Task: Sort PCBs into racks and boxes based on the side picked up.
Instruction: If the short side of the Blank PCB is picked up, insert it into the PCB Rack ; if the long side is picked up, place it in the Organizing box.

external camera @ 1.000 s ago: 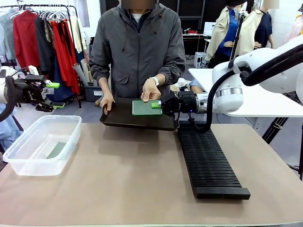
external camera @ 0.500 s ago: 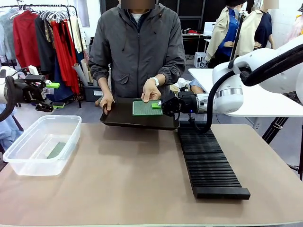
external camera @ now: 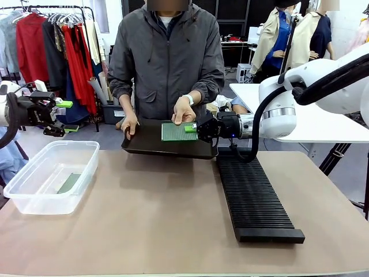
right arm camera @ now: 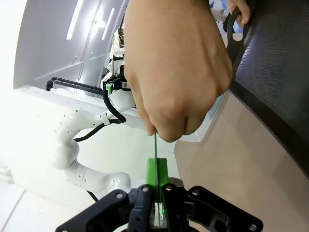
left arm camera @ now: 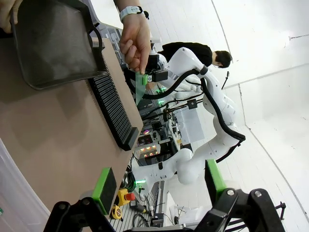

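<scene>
The right gripper (external camera: 192,128) is reaching in over the right end of the black tray (external camera: 147,143), jaws pinched narrow on the right edge of a PCB (external camera: 173,132). The right wrist view is showing the board edge-on between the green pads (right arm camera: 150,170). The person's hand (external camera: 183,109) is gripping the same board by its top edge above the tray, so both parties are holding it at once. The person's other hand (external camera: 129,123) is holding the tray's left rim. The left gripper (left arm camera: 158,186) is hovering well to the left of the tray, jaws wide and carrying nothing. The clear box (external camera: 23,190) is sitting left of the tray and nearer the robot, with a second PCB (external camera: 69,183) lying flat on its floor. The black rack (external camera: 253,196) is starting just right of the tray and running toward the robot. The board face toward the front camera is looking pale green, though at this size I cannot tell for certain which side counts as picked. Risks from here, as I judge them: a pull while the person's fingers are gripping could twist the thin board in the pads or tug the tray; the bite looks shallow, so the board could pivot; a wrong read of the face would be sending it to the wrong container.
</scene>
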You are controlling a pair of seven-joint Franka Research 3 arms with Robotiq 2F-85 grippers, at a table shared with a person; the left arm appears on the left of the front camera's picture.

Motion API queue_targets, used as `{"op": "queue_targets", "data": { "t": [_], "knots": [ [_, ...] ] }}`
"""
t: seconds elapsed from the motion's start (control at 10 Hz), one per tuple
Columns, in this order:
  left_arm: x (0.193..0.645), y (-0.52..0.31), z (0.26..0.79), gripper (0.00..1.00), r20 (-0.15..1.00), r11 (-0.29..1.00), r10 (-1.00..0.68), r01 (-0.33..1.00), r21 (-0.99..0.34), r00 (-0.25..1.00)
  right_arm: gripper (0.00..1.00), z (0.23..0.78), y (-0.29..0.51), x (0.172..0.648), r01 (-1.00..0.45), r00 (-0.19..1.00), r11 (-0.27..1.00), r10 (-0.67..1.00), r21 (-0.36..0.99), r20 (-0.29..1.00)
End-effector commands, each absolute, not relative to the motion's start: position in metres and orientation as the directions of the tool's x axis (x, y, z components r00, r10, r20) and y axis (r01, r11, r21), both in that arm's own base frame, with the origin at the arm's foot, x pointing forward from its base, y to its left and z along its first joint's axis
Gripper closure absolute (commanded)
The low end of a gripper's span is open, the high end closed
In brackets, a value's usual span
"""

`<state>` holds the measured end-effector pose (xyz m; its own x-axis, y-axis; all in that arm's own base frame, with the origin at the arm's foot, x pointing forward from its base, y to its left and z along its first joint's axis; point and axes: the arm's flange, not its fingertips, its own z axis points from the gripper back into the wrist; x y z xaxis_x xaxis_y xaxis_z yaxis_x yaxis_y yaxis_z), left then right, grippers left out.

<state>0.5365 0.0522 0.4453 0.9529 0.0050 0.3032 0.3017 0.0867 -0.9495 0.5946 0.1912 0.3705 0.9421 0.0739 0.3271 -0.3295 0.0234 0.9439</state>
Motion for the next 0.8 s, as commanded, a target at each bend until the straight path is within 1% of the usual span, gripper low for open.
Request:
{"op": "queue_targets", "data": {
  "t": [0.0, 0.7],
  "knots": [
    [0.5338, 0.0522, 0.4477, 0.04, 0.307, 0.097, 0.003, 0.305, -0.947, 0.952, 1.00, 0.3727, 0.1926, 0.5941, -0.343, 0.937, 0.019, 0.075, 0.939, 0.340],
    [0.5338, 0.0522, 0.4477, 0.04, 0.307, 0.097, 0.003, 0.305, -0.947, 0.952, 1.00, 0.3727, 0.1926, 0.5941, -0.343, 0.937, 0.019, 0.075, 0.939, 0.340]
  ]
}}
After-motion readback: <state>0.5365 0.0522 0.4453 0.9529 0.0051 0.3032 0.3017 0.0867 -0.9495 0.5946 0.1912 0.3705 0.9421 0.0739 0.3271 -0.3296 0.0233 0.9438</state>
